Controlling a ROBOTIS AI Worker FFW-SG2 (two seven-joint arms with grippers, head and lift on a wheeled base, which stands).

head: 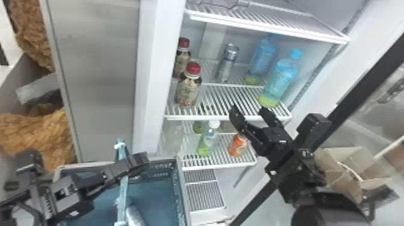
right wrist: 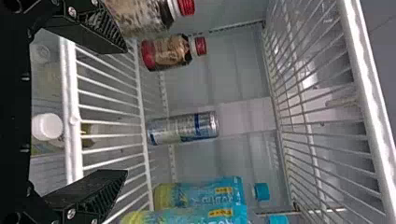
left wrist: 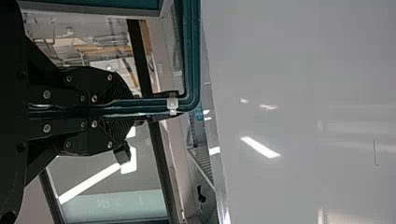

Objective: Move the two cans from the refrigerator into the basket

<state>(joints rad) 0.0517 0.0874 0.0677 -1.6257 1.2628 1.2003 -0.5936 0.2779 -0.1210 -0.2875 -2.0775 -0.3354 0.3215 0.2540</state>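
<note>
I am clamping the handle (head: 122, 192) of the basket (head: 176, 192) with my left tool (head: 132, 166) and holding my right tool's (head: 251, 111) fingers apart. One can (head: 227, 64) is standing beyond the basket, another can (head: 134, 216) lying inside.

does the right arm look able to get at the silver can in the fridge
Probably yes: the open right gripper faces the can, with bottles standing off to either side.

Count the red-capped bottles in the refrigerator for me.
2. The front bottle stands at the left of the shelf that also holds the silver can; the rear bottle stands behind it, partly covered. Others may be hidden.
</note>
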